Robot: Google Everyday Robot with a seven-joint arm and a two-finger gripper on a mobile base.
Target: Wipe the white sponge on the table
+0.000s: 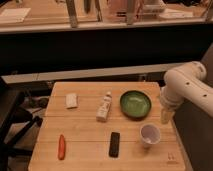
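Observation:
The white sponge (71, 100) lies flat on the wooden table (85, 135), at the far left part of the top. My white arm comes in from the right edge. Its gripper (166, 118) hangs at the table's right side, beside the green bowl and above the white cup. It is far to the right of the sponge, with the bottle and bowl between them. It holds nothing that I can see.
A white bottle (104, 106) lies in the middle. A green bowl (135, 104) sits to its right. A white cup (150, 134) stands front right. A black flat device (114, 144) and a red-orange stick-shaped item (61, 146) lie near the front. A dark chair (12, 120) stands left.

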